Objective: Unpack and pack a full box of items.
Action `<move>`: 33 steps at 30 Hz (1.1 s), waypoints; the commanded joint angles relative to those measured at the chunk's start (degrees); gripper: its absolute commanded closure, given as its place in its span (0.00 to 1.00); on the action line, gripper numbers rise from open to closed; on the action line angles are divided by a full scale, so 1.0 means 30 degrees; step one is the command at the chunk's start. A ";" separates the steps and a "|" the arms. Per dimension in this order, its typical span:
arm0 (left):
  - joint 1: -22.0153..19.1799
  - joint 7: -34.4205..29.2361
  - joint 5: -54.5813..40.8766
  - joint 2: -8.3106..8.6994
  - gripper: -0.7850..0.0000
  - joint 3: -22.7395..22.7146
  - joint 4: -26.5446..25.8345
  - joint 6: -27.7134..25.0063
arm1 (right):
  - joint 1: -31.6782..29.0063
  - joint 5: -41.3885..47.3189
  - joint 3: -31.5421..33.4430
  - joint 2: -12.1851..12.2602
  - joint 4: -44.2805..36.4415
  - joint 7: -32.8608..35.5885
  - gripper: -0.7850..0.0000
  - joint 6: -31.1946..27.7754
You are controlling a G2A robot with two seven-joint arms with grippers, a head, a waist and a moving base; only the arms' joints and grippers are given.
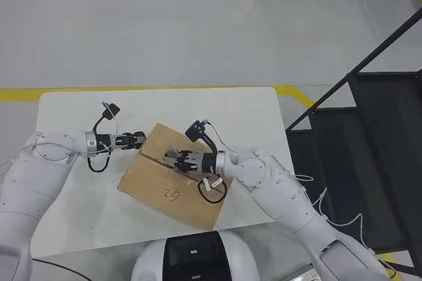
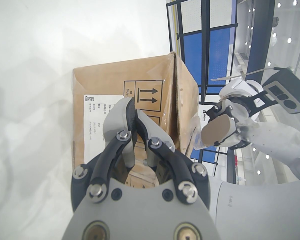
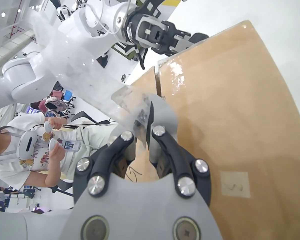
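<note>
Box [image 1: 186,193]: stiff, probably heavy, shut
Tape [image 3: 125,98]: flimsy, sticky; my right claw [image 3: 146,119] clamps it
Left claw [image 2: 134,109]: together, at box's side

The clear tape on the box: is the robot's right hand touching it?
Touching. The right wrist view shows the right hand shut on the clear tape, with the strip peeled up from the seam on top of the box.

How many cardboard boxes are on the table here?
1: the cardboard box sits at the near edge of the table, flaps shut. Smaller boxes inside it would be hidden.
</note>
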 commanded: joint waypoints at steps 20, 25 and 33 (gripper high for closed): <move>0.0273 -0.0151 0.0198 0.0012 1.00 -0.0500 -0.0360 0.0103 | 0.0132 -0.2019 -0.0143 -0.0031 -0.0069 -0.2069 1.00 0.0053; 0.0303 -0.0229 0.0222 -0.0008 1.00 -0.0558 -0.0377 0.0141 | 0.0023 -0.2628 -0.0480 -0.0065 0.0190 -0.2152 1.00 0.0289; 0.0341 -0.0214 0.0332 -0.0026 1.00 -0.0682 -0.0343 0.0163 | 0.0315 -0.3441 -0.1352 -0.0294 0.0795 -0.2583 0.78 0.0451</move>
